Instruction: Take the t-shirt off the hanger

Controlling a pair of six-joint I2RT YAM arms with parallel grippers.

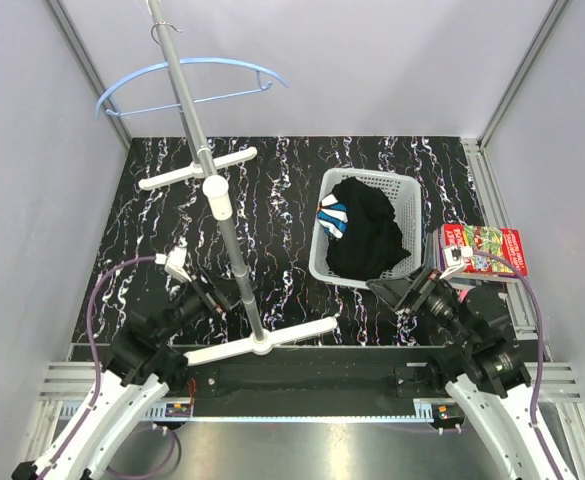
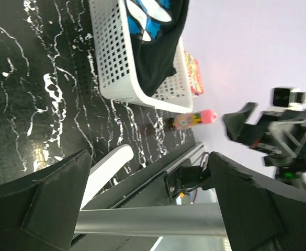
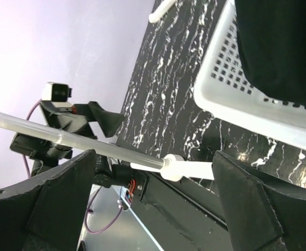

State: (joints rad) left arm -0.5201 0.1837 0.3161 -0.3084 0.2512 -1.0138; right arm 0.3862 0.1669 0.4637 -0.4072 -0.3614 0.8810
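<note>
The t-shirt (image 1: 372, 235) lies bunched in the basket (image 1: 404, 182) on the right half of the desk (image 1: 272, 230). The hanger (image 1: 187, 72) hangs well apart from it, high on the stand (image 1: 227, 225), over the far left corner. Left claw (image 1: 209, 293): fingers apart, holding nothing, near edge. Right claw (image 1: 402, 290): fingers apart, holding nothing, beside the basket's near side.

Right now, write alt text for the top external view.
The black t-shirt lies heaped in a white basket on a marbled table, while the light-blue hanger hangs bare on the pole stand. The left gripper and right gripper, both open, are at the near edge.
</note>
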